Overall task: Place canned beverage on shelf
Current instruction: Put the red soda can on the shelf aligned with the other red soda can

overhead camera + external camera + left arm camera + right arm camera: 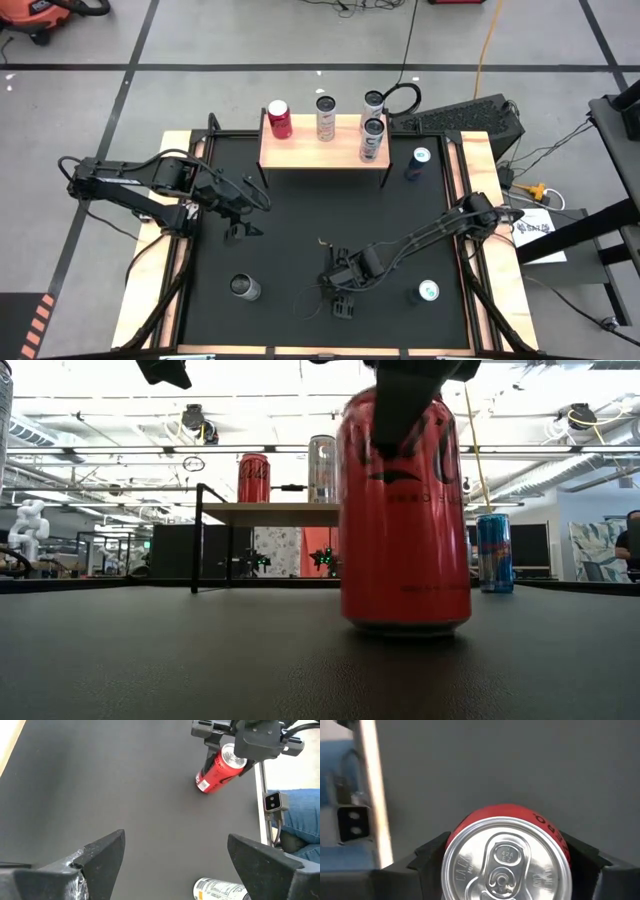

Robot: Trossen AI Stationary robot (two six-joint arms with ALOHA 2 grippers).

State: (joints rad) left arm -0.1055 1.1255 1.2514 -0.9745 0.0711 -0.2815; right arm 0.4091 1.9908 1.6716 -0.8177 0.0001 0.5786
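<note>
High view: the shelf (322, 152) stands at the far edge of the black mat (300, 240), carrying a red can (279, 119), a white patterned can (325, 118) and two silver-topped cans (372, 138), one behind the other. A blue can (419, 163) stands on the mat just beside the shelf's right end; two more cans stand near the front, a grey-topped one at left (245, 288) and a teal-topped one at right (428, 292). The right gripper (345, 300) is low at front centre; the left gripper (240, 222) hovers w/ nothing in it at mid-left.

Low view: a big red can (405, 510) stands upright on the mat, dark fingers (405, 405) coming down over its top. Behind, an office w/ ceiling lights.

Left wrist: left fingers (97, 857) spread wide, empty; the right arm's gripper brackets the red can across the mat.

Right wrist: the can's silver lid (506, 857) fills the gap, jaws closed on both flanks, holding the can.
</note>
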